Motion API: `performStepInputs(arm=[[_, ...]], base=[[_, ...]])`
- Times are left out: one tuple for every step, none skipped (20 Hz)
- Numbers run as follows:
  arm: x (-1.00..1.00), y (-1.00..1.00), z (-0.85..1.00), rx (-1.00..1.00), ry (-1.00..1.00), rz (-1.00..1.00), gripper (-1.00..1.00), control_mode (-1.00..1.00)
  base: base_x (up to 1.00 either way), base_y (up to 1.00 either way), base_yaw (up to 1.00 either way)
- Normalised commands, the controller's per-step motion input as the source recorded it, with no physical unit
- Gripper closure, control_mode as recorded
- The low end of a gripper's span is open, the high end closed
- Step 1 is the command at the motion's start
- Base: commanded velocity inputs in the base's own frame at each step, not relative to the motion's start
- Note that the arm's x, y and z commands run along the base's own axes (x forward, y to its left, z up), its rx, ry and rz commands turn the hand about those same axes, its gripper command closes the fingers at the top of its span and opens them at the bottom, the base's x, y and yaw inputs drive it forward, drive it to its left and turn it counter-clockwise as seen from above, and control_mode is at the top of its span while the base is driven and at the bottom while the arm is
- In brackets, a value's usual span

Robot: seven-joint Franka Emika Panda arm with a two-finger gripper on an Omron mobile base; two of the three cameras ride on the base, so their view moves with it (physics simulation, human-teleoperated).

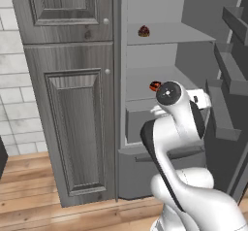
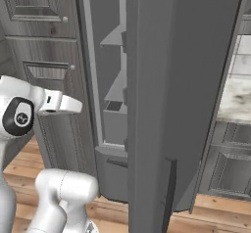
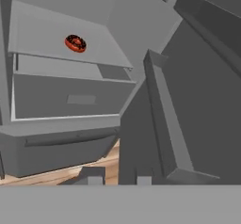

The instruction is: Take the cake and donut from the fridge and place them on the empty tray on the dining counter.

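Observation:
The fridge (image 1: 169,33) stands open with pale grey shelves and a drawer inside. The tiny dark cake (image 1: 144,31) sits on the upper shelf. One shelf lower lies the donut (image 1: 154,86), partly hidden by my arm's wrist; it shows whole as a dark and orange-red ring (image 3: 75,43) at the upper left of the hand view. My gripper (image 3: 120,180) hangs in front of the fridge, well short of the donut and about level with its shelf. Its fingertips stand a little apart with nothing between them. The tray and the dining counter are out of view.
The open fridge door (image 2: 162,80) stands close on the right, its bins (image 3: 164,124) jutting in beside the gripper. A grey wood-panelled cabinet (image 1: 72,104) flanks the fridge on the left. The drawer (image 3: 61,96) lies below the donut's shelf. A pale counter top (image 2: 238,97) shows beyond the door.

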Motion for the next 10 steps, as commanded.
performStepInputs(arm=[[0.39,0.0,-0.09,0.0,0.09,0.0,-1.0,-1.0],[0.3,0.0,-0.05,0.0,0.01,0.0,-1.0,-1.0],[0.36,0.0,-0.01,0.0,0.02,0.0,-1.0,-1.0],[0.34,0.0,-0.07,0.0,0.0,0.0,-1.0,-1.0],[0.44,-0.1,-0.15,0.0,0.0,0.0,-1.0,-1.0],[0.44,-0.21,-0.34,0.0,0.02,-0.03,-1.0,-1.0],[0.41,-0.3,-0.34,-0.05,0.09,-0.09,-1.0,-1.0],[0.39,-0.41,-0.41,-0.11,0.17,-0.12,-1.0,-1.0],[0.35,-0.56,-0.46,-0.12,0.23,-0.18,-1.0,-1.0],[0.34,-0.61,-0.51,-0.14,0.28,-0.21,-1.0,-1.0]], base=[[0.0,0.0,0.0],[0.0,0.0,0.0],[0.0,0.0,0.0],[0.0,0.0,0.0],[0.0,0.0,0.0],[0.0,0.0,0.0],[0.0,0.0,0.0],[0.0,0.0,0.0],[0.0,0.0,0.0],[0.0,0.0,0.0]])
